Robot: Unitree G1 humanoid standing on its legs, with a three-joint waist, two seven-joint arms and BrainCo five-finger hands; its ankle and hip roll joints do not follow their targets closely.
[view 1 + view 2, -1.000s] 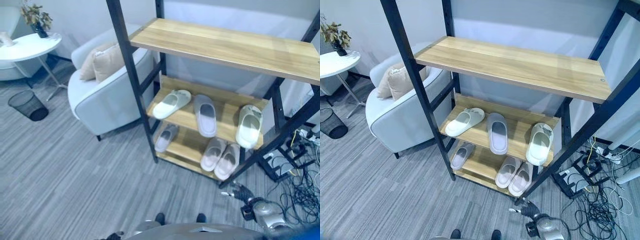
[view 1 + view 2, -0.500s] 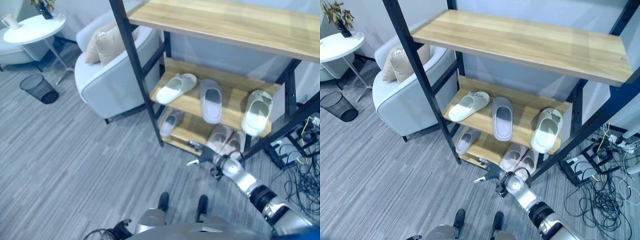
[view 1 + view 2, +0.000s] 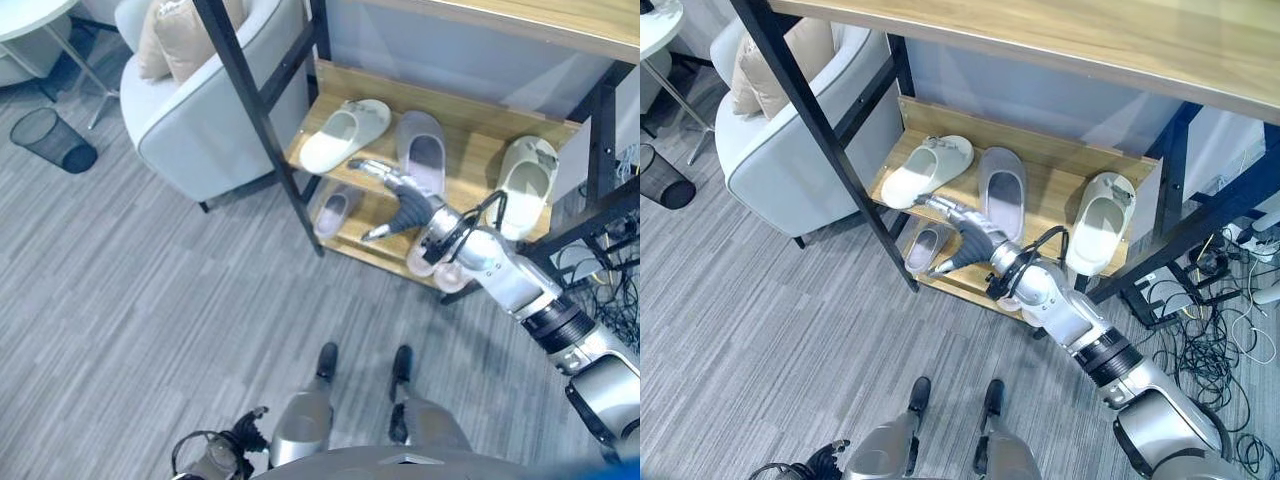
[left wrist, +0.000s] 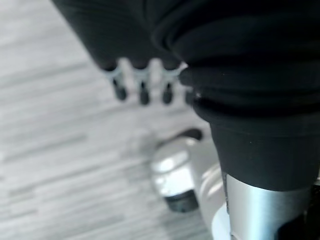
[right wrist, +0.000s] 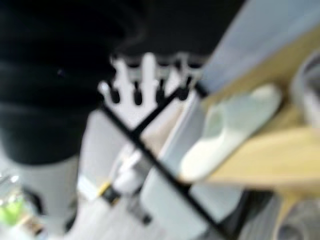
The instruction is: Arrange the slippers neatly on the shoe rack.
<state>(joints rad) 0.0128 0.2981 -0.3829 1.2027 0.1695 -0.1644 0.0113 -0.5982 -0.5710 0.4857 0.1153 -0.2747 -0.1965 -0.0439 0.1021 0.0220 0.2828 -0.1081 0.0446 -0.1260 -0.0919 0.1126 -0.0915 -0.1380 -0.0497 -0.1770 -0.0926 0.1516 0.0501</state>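
Observation:
The rack's middle shelf (image 3: 470, 190) holds a pale green slipper (image 3: 345, 135) lying askew at its left end, a grey slipper (image 3: 425, 160) in the middle and a second pale green slipper (image 3: 525, 180) at the right. On the lower shelf lie a small grey slipper (image 3: 333, 212) and a pinkish pair (image 3: 440, 272), partly hidden by my arm. My right hand (image 3: 400, 200) is open, fingers stretched out at the middle shelf's front edge, between the left green slipper (image 5: 235, 125) and the grey one, holding nothing. My left hand (image 4: 142, 90) hangs open low by the floor.
A black rack post (image 3: 260, 120) slants down just left of the slippers. A grey armchair (image 3: 200, 130) with cushions stands left of the rack. A black mesh bin (image 3: 55, 140) and a white round table (image 3: 30, 15) are at the far left. Cables (image 3: 615, 300) lie right.
My right hand has risen from the floor in front of the lower shelf to the middle shelf's front edge. The camera has tipped down and moved closer to the rack.

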